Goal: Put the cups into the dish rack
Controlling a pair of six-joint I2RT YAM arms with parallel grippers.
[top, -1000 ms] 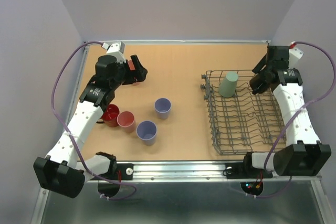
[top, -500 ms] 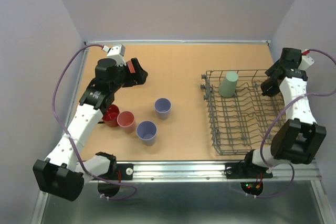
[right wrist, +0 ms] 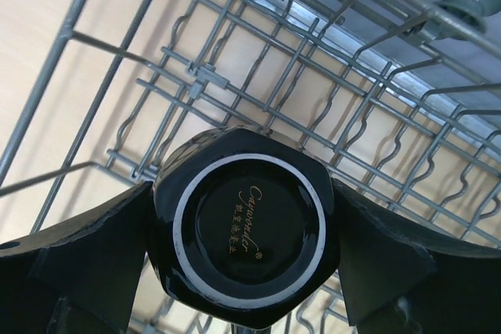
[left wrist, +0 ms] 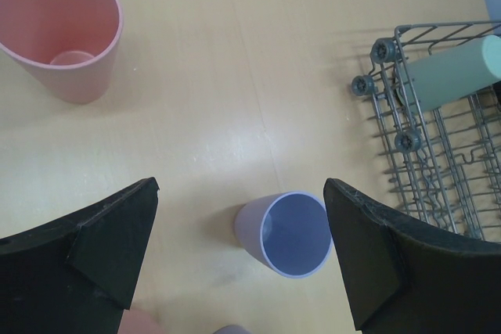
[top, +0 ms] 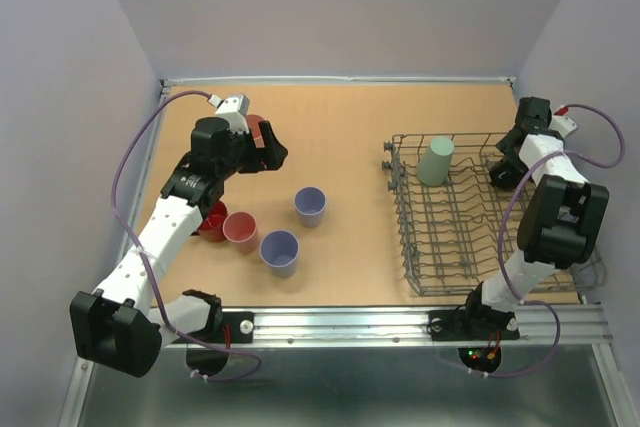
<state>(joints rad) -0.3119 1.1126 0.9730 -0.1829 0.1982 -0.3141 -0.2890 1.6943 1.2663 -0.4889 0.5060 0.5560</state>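
Right gripper [right wrist: 244,232] pinches a dark mug [right wrist: 246,193] over the rack [right wrist: 205,76], left gripper [left wrist: 239,209] hangs spread wide above the tan table [top: 340,127], lilac walls [top: 340,7] around. Mug base: cursive script I can't read.

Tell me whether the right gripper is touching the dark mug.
Touching. Right wrist view: the right gripper has both fingers pressed against the dark mug, no gap.

Overhead; two wrist close-ups; shared rack [top: 452,239]
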